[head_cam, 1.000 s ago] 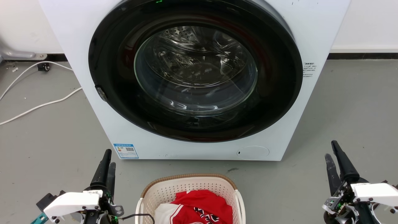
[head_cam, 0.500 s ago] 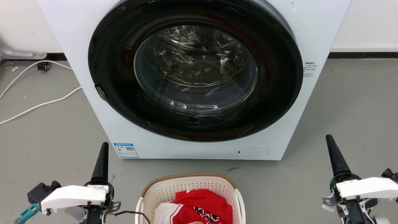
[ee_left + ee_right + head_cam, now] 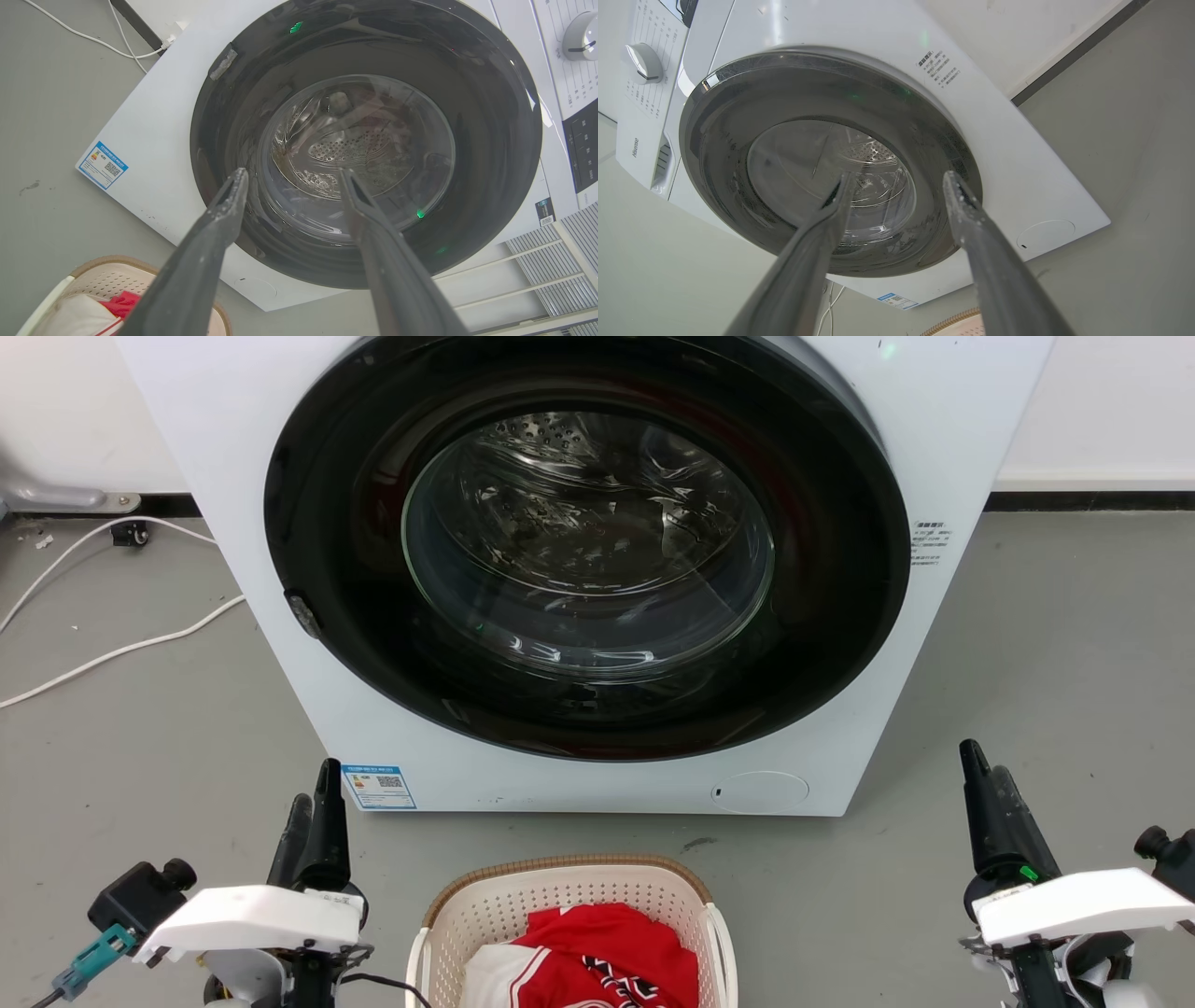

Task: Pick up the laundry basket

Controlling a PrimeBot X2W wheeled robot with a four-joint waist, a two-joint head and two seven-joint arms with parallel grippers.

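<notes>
The laundry basket (image 3: 560, 870), cream perforated plastic with a brown woven-look rim, stands on the floor at the bottom centre of the head view, a red and white garment (image 3: 607, 943) inside it. My left gripper (image 3: 315, 784) hovers open to its left and my right gripper (image 3: 983, 761) hovers open well to its right, neither touching it. In the left wrist view the left gripper (image 3: 293, 172) stands open and empty, the basket (image 3: 107, 275) at lower left. The right gripper (image 3: 899, 177) is likewise open, with the basket's rim (image 3: 957, 319) at the bottom edge.
A white front-loading washing machine (image 3: 233, 476) with its dark round door (image 3: 588, 551) shut stands directly behind the basket. White cables (image 3: 112, 653) lie on the grey floor at the left. A wall with a dark skirting (image 3: 1083, 504) runs behind.
Both grippers have rolled at the wrist, so two fingers of each now show instead of one. The left has shifted slightly right, the right slightly left. The basket has not moved.
</notes>
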